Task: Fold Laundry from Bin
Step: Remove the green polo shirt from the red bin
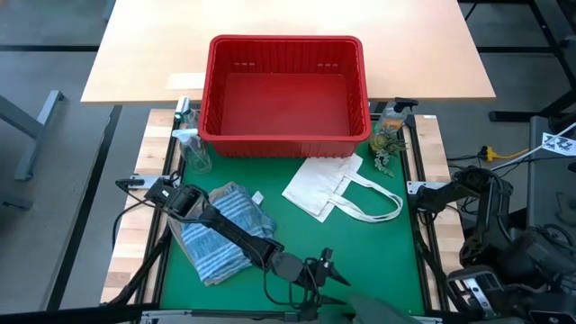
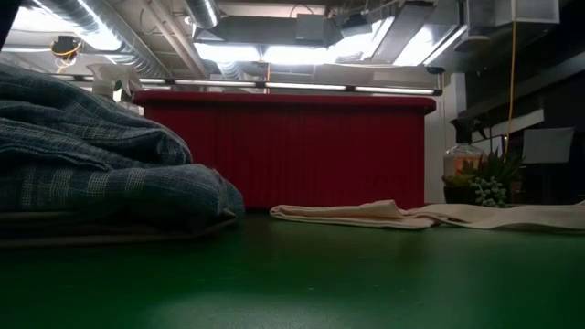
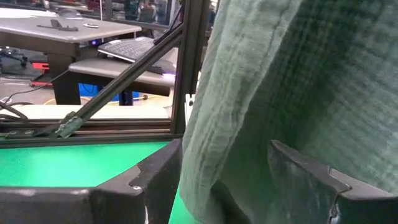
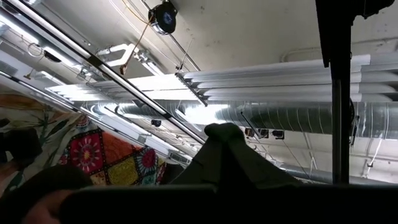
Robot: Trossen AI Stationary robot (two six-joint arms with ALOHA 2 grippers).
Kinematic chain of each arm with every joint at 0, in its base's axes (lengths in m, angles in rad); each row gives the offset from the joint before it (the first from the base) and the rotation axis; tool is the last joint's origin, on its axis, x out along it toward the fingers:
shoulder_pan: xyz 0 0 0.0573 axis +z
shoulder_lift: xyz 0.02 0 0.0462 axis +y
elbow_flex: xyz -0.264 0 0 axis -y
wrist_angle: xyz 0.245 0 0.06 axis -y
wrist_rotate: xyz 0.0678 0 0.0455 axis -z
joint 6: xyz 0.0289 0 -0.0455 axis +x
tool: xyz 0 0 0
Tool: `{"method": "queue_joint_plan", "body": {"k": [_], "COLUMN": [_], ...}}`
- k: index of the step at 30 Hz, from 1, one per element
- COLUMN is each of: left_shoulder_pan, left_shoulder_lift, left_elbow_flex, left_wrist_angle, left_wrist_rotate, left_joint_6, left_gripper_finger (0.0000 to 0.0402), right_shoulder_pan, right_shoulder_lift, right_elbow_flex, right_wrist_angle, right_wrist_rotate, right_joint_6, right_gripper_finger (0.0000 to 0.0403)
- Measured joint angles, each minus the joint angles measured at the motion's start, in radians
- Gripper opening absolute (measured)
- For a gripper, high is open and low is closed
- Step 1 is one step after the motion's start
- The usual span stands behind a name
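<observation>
Left hand (image 3: 217, 186) open around dark green garment (image 3: 292, 81)

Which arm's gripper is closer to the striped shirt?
Left. The left gripper is just past the striped shirt, at the table's near edge; the right gripper holds the green garment up high.

Left pincer (image 1: 328, 270) spread wide — right pincer (image 4: 224, 140) clamped, raised.
</observation>
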Motion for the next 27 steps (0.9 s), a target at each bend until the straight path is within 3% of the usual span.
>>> {"method": "queue_joint_plan", "body": {"k": [8, 15, 21, 27], "left_shoulder_pan": [0.025, 0.048, 0.033, 0.034], "left_shoulder_lift": [0.000, 0.030, 0.074, 0.081], "left_elbow_flex": [0.000, 0.008, 0.052, 0.064], "left_wrist_angle": [0.005, 0.131, 0.121, 0.121], "left_wrist_rotate": [0.025, 0.113, 0.135, 0.126], "left_joint_6": [0.000, 0.001, 0.057, 0.060], "left_gripper_finger": [0.0231, 0.0231, 0.0229, 0.0184], "right_shoulder_pan": [-0.013, -0.026, -0.025, -0.024], "right_shoulder_lift": [0.000, 0.000, 0.000, 0.000], "right_elbow_flex": [0.000, 0.000, 0.000, 0.000], "right_wrist_angle": [0.008, 0.010, 0.004, 0.003], "right_wrist_rotate": [-0.053, -0.052, -0.052, -0.052], "right_joint_6": [-0.014, -0.010, -0.009, -0.009], "right_gripper_finger": [0.0007, 0.0007, 0.0007, 0.0007]}}
